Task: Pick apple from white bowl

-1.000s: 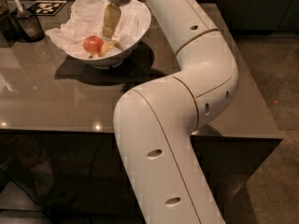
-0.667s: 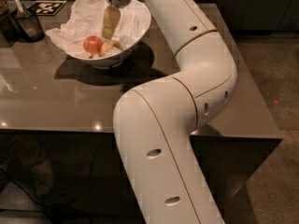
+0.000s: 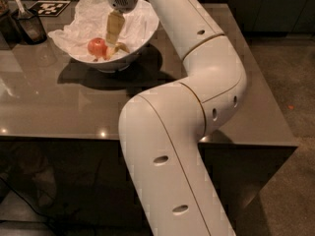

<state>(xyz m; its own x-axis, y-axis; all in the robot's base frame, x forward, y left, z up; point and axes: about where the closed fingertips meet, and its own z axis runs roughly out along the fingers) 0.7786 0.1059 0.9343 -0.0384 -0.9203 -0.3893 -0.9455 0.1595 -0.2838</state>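
Far to the gripper's left, a dark cup is noted on the grey table, with a black-and-white marker behind it. The apple is seated in the white bowl, just left of the gripper, which is lowered into the bowl from above. It is apart; whether the apple is touched cannot be told.
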